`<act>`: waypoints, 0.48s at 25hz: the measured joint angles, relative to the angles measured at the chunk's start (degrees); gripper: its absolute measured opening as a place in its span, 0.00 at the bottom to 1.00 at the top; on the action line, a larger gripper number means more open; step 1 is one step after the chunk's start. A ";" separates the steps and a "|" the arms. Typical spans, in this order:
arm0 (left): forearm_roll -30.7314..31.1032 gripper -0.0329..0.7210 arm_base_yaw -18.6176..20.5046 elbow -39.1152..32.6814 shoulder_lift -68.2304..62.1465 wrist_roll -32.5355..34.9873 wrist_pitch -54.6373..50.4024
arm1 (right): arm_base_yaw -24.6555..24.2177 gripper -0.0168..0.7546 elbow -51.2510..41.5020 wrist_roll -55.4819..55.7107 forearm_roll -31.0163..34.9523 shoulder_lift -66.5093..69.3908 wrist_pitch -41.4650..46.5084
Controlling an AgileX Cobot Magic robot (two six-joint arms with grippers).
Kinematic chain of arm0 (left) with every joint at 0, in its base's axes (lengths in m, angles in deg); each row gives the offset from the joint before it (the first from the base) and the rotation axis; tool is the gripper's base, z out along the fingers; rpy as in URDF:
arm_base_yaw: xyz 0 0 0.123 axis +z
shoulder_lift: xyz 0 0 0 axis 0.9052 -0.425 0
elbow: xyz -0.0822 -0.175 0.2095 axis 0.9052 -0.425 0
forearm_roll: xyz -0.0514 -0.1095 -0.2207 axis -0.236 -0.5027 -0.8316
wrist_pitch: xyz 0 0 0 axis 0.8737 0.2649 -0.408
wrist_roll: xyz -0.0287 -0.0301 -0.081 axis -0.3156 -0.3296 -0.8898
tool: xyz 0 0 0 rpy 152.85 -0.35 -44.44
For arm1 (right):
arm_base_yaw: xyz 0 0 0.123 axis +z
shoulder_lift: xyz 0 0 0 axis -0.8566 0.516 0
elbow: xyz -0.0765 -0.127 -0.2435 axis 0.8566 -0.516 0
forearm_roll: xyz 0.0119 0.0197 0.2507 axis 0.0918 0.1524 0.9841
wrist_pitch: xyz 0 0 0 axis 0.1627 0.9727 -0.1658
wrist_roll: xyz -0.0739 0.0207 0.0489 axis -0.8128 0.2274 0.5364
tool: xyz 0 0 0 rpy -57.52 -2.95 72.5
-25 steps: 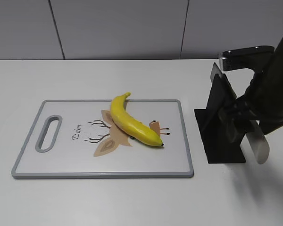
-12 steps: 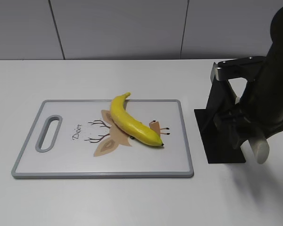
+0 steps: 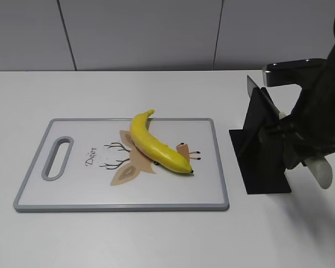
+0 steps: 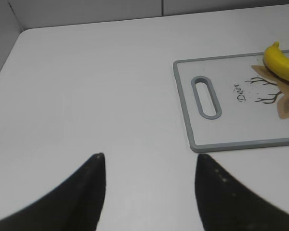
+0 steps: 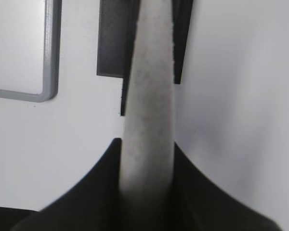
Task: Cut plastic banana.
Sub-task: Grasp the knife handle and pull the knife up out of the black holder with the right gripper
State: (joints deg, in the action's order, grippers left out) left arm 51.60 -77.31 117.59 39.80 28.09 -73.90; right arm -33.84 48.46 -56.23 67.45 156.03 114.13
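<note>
The plastic banana (image 3: pixel 156 146) lies diagonally on the white cutting board (image 3: pixel 72 190) with grey rim; its stem end also shows in the left wrist view (image 4: pixel 282 62). My right gripper (image 3: pixel 302 152) is shut on the pale knife handle (image 3: pixel 321 173) at the black knife stand (image 3: pixel 262 151), right of the board. In the right wrist view the jaws (image 5: pixel 147 144) clamp the handle (image 5: pixel 151 96), which runs up to the stand (image 5: pixel 113 38). My left gripper (image 4: pixel 149 161) is open and empty above bare table, left of the board (image 4: pixel 231 125).
The board has a handle slot (image 3: pixel 57 158) at its left end and a deer drawing under the banana. A grey wall stands behind the white table. The board's corner (image 5: pixel 45 91) lies left of the stand.
My right gripper has shifted a little to the right with the knife handle, and a thin edge of blade shows above the stand's back. Banana and board have not moved.
</note>
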 joint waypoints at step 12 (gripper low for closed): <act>0.00 0.80 0.00 0.00 0.00 0.00 0.00 | 0.00 0.26 -0.09 -0.38 0.54 -9.35 1.14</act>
State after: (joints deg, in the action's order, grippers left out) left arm 51.60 -77.31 117.59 39.80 28.09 -73.90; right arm -33.84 48.37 -56.61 67.98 146.68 115.26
